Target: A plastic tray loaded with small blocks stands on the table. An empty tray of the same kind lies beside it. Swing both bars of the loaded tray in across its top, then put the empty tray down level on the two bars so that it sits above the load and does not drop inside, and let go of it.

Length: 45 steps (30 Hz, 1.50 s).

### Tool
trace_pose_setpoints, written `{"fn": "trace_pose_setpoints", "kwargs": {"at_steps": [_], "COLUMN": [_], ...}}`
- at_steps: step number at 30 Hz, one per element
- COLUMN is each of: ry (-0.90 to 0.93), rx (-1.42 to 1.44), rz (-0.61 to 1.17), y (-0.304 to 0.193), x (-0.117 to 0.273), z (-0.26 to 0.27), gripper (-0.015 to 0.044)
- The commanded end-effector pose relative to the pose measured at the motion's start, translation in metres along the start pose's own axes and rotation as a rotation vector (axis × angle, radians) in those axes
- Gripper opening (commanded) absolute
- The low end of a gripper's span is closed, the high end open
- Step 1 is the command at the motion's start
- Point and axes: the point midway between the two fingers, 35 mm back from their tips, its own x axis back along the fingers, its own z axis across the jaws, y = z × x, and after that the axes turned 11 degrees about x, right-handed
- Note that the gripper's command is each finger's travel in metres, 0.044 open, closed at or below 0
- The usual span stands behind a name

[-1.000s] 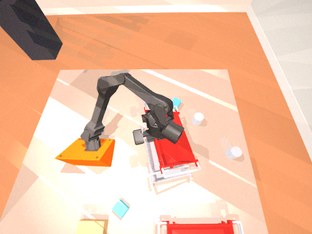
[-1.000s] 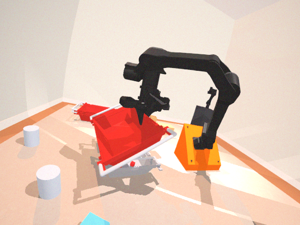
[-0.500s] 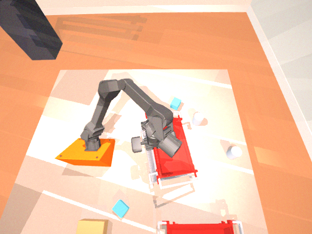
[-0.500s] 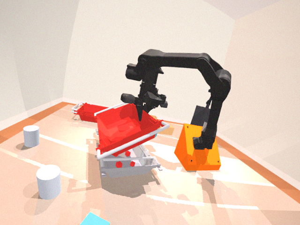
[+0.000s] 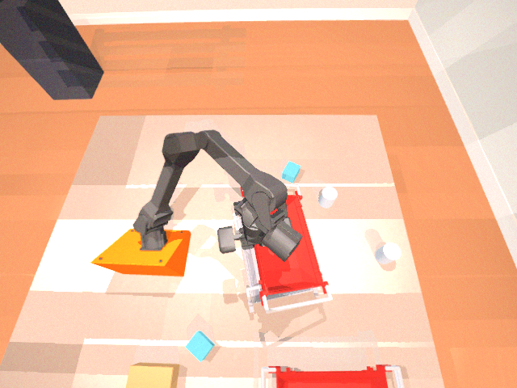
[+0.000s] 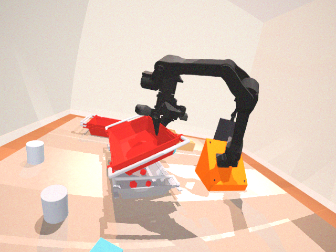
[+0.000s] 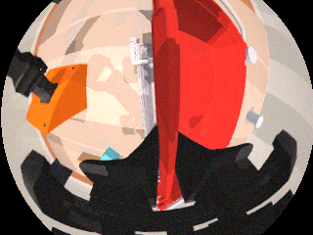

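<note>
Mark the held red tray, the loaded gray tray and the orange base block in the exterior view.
held red tray (image 6: 135, 140): exterior view, inner floor
loaded gray tray (image 6: 143, 191): exterior view, near end wall
orange base block (image 6: 203, 168): exterior view, side face
</note>
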Motion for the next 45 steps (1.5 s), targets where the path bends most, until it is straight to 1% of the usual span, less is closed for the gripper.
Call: {"fn": "trace_pose_setpoints", "kwargs": {"at_steps": [1,24,45], "ry": [-0.029,-0.029,-0.030], "rx": [0.007,0.007,0.008], "rz": [0.015,0.015,0.015], "y": [-0.002,-0.003,-0.003], "x": [0.008,0.007,-0.021], "z": [-0.002,-0.003,-0.002], "gripper": [0.0000,0.0000,0.0000]}}
